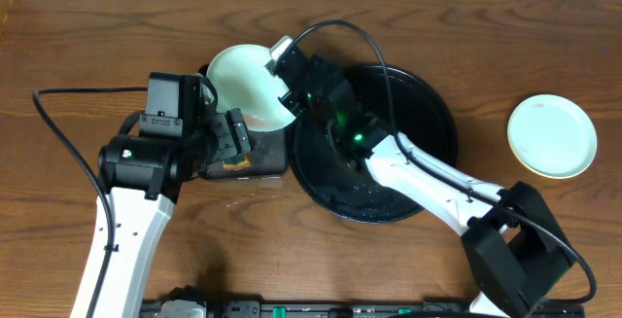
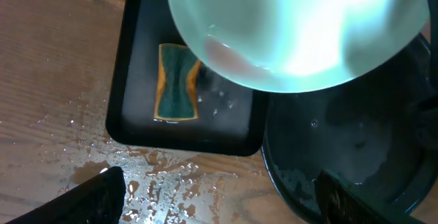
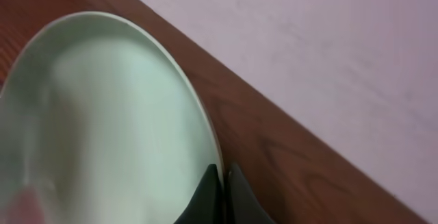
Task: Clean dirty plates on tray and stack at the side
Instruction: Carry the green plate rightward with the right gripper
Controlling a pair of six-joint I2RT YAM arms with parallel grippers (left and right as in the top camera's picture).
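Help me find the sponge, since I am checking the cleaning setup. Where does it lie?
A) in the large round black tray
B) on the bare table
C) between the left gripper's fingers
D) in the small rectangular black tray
D: the left wrist view shows the sponge lying flat in the small rectangular black tray, near the mint plate that the right gripper holds up.

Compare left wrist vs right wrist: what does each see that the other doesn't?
Left wrist only: a sponge on the small rectangular tray, the round tray edge, water drops on the table. Right wrist only: the right gripper pinching the plate rim, and a pale pink surface past the table edge. Both: that plate and the table.
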